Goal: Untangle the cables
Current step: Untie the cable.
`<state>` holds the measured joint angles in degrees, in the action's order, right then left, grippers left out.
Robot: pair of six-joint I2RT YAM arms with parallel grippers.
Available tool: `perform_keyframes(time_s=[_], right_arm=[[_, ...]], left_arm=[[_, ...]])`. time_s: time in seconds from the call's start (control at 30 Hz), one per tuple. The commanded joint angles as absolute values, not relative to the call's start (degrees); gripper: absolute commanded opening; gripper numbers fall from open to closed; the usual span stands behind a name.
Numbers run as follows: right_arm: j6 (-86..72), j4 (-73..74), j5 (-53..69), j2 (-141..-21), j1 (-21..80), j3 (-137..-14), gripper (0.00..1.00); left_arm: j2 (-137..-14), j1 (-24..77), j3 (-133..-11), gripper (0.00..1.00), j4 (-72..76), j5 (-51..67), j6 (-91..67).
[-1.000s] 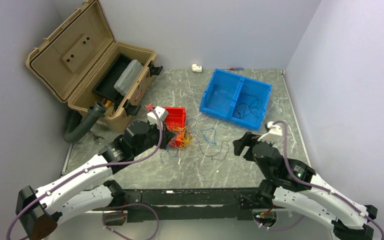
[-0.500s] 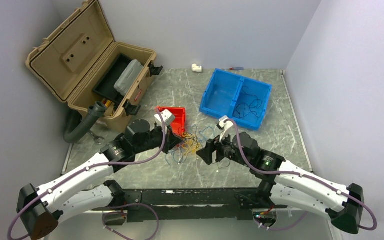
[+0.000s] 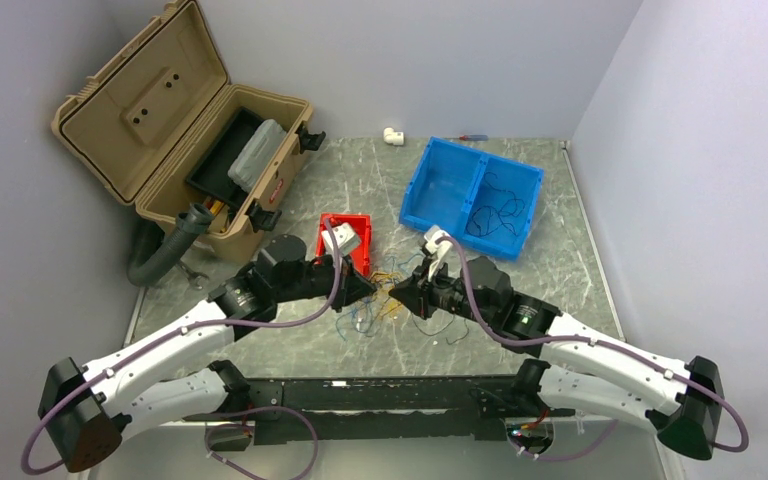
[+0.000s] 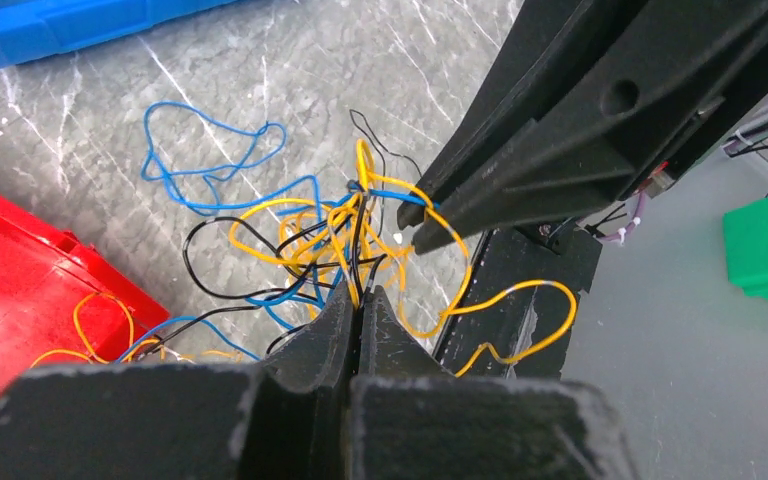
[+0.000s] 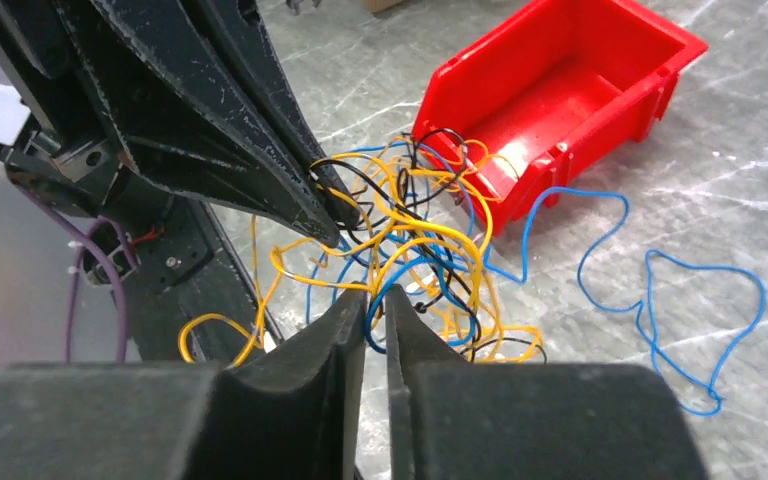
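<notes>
Now both tools meet at the tangle

Right at the middle of the table (image 3: 550, 270), the cables (image 3: 378, 308) form a loose knot of yellow-orange, blue and black strands. It sits just in front of the red bin (image 3: 360, 255), and a few yellow strands trail over that bin's near edge.

The left tool (image 4: 360, 300) comes in from the left with its fingers pressed together. They pinch yellow and black strands at the near side of the knot.

The right tool (image 5: 375, 300) comes in from the opposite side, tip to tip with the left one and very near it. Most of the tangle hangs between and below the two. Its fingers have narrowed to a thin slit, with a blue and a yellow strand running in between the tips. Whether they are truly pinched I cannot tell.

A loose blue loop (image 5: 660, 290) lies flat on the table beside the knot, on the side away from the arms' bases, joined to the knot by a single strand.

Farther back, well apart from both tools, some dark strands lie in the right-hand compartment of the blue bin (image 3: 450, 190).
</notes>
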<state>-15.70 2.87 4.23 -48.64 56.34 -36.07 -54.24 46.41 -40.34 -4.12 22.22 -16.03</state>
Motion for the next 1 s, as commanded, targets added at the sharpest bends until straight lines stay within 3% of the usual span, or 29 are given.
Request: perform_keyframes(time_s=[0.0,0.3,0.7,0.87,0.97], right_arm=[[-18.27,-0.82,-3.51,-45.74,56.41,-36.21,0.02],[-36.21,23.8,-38.18,-39.58,56.34,-37.36,0.0],[-50.79,44.5,-54.58,-25.58,56.31,-38.61,0.0],[-71.88,66.65,-65.71,-24.8,56.33,-44.37,0.0],[-75.42,72.12,-68.02,-24.16,56.36,-46.3,0.0]], left_arm=[[-54.91,46.41,-43.45,0.0,-2.0,23.3,-15.52],[-54.14,46.31,-42.66,0.0,-6.69,7.66,-19.38],[-53.7,46.18,-42.67,0.0,-8.59,1.37,-21.09],[-53.28,46.12,-43.6,0.0,-14.19,-8.67,-24.73],[-51.64,46.01,-42.28,0.0,-13.73,-10.45,-25.72]])
